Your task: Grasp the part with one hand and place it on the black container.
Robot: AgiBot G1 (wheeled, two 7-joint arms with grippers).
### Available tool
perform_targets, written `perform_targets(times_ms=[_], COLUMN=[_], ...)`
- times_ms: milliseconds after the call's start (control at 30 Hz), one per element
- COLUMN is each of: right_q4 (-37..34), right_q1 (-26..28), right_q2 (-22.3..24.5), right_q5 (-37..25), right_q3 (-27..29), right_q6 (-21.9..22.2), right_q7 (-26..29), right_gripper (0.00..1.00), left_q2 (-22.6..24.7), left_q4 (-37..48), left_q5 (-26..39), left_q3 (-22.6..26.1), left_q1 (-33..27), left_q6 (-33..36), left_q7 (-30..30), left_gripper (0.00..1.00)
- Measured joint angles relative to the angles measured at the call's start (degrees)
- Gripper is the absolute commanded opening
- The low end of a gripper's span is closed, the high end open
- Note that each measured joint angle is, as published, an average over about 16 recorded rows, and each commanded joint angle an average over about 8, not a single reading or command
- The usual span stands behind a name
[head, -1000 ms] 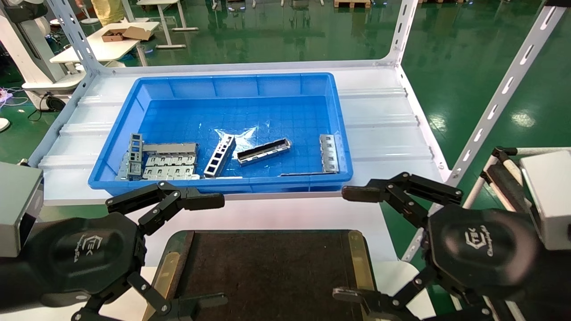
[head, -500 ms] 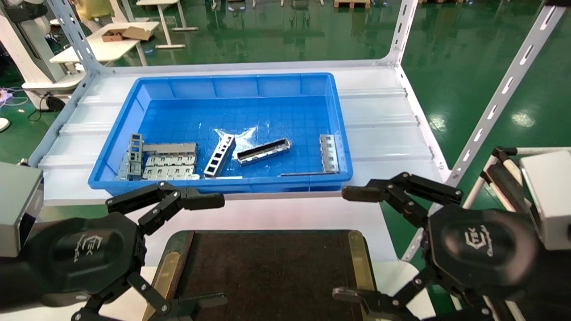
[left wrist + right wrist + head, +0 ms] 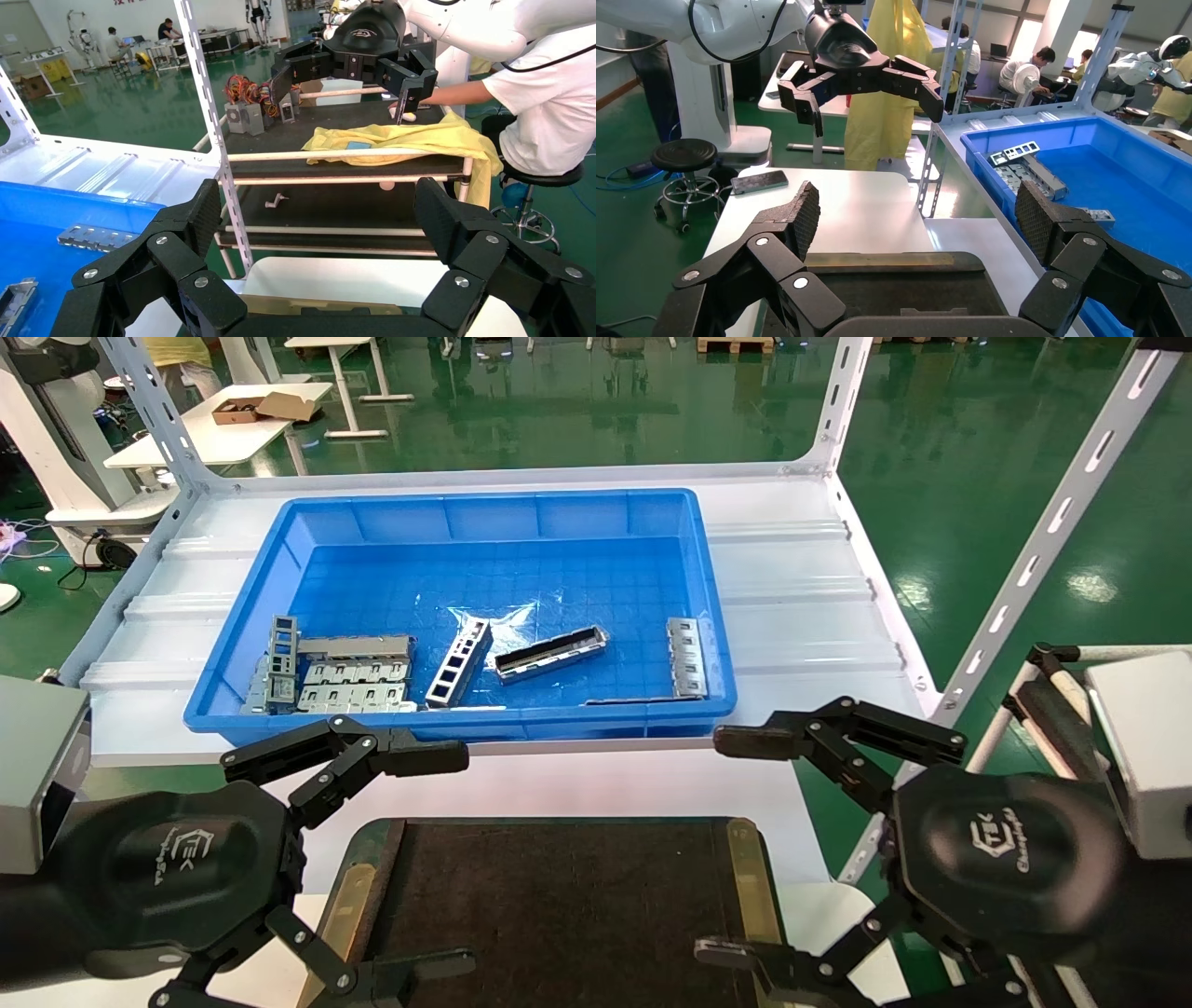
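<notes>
The part (image 3: 550, 653), a long grey channel strip with a dark inside, lies slanted on the floor of the blue bin (image 3: 484, 509), right of its middle. The black container (image 3: 559, 896), a flat dark tray with olive-gold rails, sits at the near edge between both grippers; it also shows in the right wrist view (image 3: 877, 281). My left gripper (image 3: 424, 864) is open and empty at the tray's left side. My right gripper (image 3: 736, 850) is open and empty at the tray's right side. Both hang short of the bin.
The bin also holds a ladder-like strip (image 3: 459, 663), flat grey plates (image 3: 349, 684) at its front left and a holed strip (image 3: 686, 657) at its right. White slotted rack posts (image 3: 1043, 542) rise at the right. A side cart (image 3: 337, 168) with a yellow cloth stands beyond.
</notes>
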Motion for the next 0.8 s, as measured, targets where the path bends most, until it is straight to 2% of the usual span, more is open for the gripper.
perform_targets(times_ms=[433,800], right_q4=[-0.04,-0.04], right_q1=[0.03,0.04], right_q2=[0.01,0.03], right_q5=[0.03,0.06], right_q3=[-0.06,-0.11], right_q6=[0.0,0.01], right_q7=[-0.04,-0.06], right_gripper=[1.0,1.0], left_q2=[1.92,9.37], left_q4=[1.38,9.1], left_q5=[5.69,16.46], left_q3=[1.84,6.18], left_q1=[-3.86,-12.91], left_q6=[-3.09,-9.56], left_q7=[-0.27,-0.85], left_gripper=[1.0,1.0])
